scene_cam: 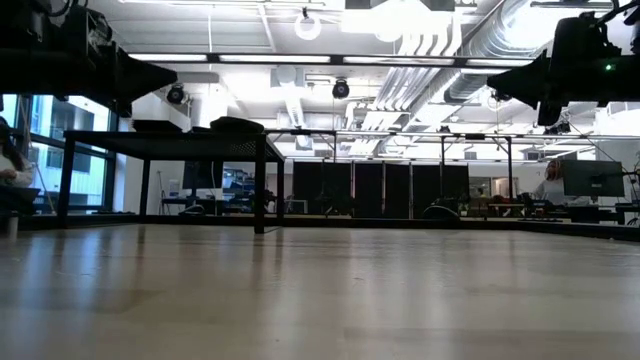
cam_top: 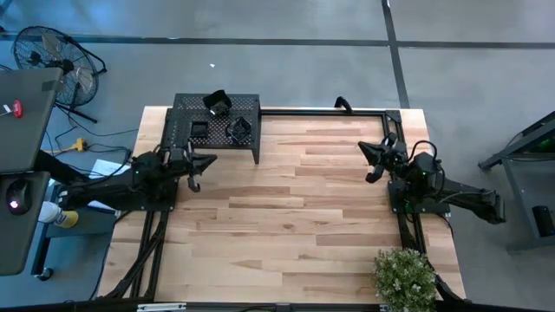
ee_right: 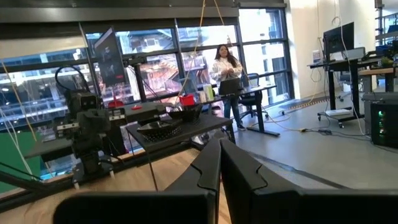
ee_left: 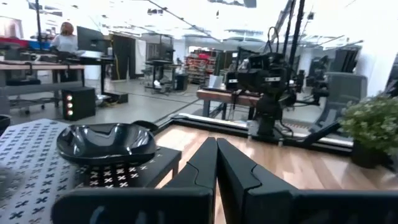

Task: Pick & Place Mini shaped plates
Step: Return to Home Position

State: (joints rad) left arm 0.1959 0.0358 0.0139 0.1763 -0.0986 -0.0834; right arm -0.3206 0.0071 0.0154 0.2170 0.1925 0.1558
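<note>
Three mini shaped plates, small glossy black dishes (cam_top: 217, 101) (cam_top: 199, 128) (cam_top: 238, 130), lie on top of a black perforated rack (cam_top: 186, 117) at the table's far left. The left wrist view shows one wavy-rimmed plate (ee_left: 107, 142) resting on the rack top (ee_left: 37, 162). My left gripper (cam_top: 211, 160) hovers shut just near of the rack, pointing toward the table's right, with nothing in it. My right gripper (cam_top: 368, 151) hovers shut by the table's right edge, pointing left, also holding nothing. Both sets of fingers meet in their wrist views (ee_left: 216, 144) (ee_right: 220, 144).
A potted plant (cam_top: 403, 276) stands at the near right corner. The rack stands on thin legs (scene_cam: 259, 190), with a plate showing on its top (scene_cam: 237, 124). Bare wood lies between the two arms. A person (ee_right: 225, 71) stands in the room beyond the table.
</note>
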